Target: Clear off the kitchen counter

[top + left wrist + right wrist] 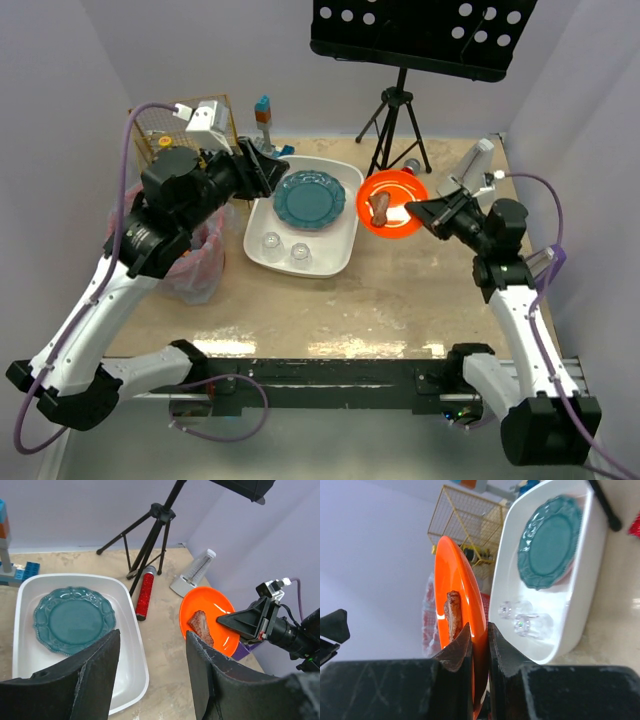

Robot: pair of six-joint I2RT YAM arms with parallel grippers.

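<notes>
Orange is what the right pincer (479, 630) is clamped on: its jaws nip the rim of the orange plate (402, 188), one above and one below. An edge grip like this leaves the dish face free, so the brown scrap of food (381, 208) stays lying on it. The plate hangs just beside the right wall of the white tub (340, 256), probably waiting either to be scraped or to be stacked inside.

The left pincer (153, 636) stands wide with nothing between its jaws, poised over the tub's far left part, near the teal plate (309, 198) that lies in it. Two clear glasses (271, 243) sit in the tub's near end, so it seems to be the collecting place for dishes.

The worktop (330, 320) spreads under all of this. The tub sits toward its far left, and a pink-lined bin (200, 268) stands at its left edge, likely for scraps.
</notes>
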